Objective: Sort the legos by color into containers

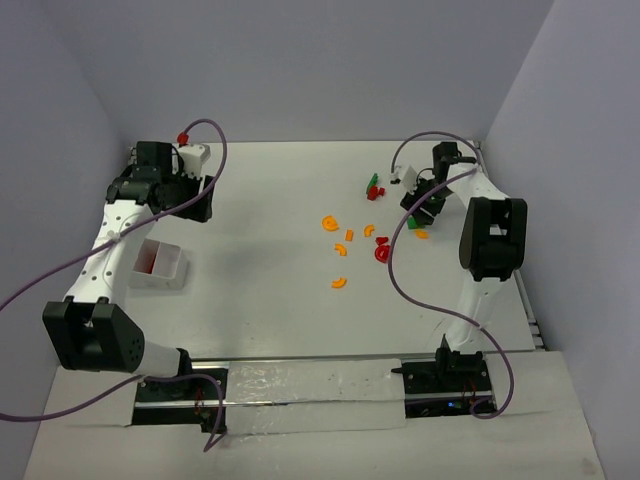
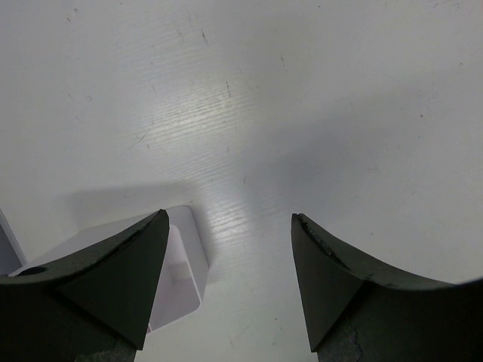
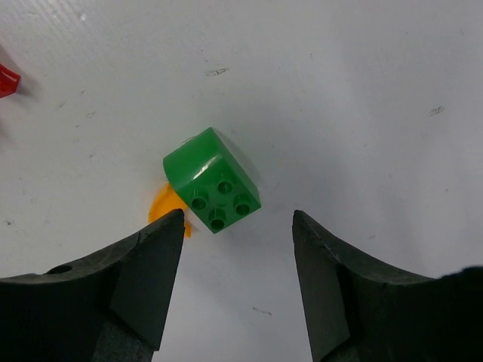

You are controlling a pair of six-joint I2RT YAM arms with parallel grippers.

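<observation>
- Right hand (image 3: 238, 219) gapes wide, empty; green block (image 3: 213, 179) at its 12 o'clock, just past the fingertips.
- Orange piece (image 3: 164, 207) at the block's 8 o'clock, perhaps touching.
- Left hand (image 2: 230, 217) open, empty; white tray (image 2: 192, 256) at 7 o'clock.

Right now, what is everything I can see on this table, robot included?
Table: one, white, under everything.
Tray: one, white, left side; something reddish inside.
Orange curved legos: about six, scattered centre-right.
Red legos: a few, among the orange ones and farther back.
Green legos: two; a four-stud block touching an orange piece, another farther back.
Cables: two, purple, along the arms.
Arms: two, white and black, near edge.
Left fingers: black, open, by the tray's corner.
Right fingers: black, open, at the green block.
</observation>
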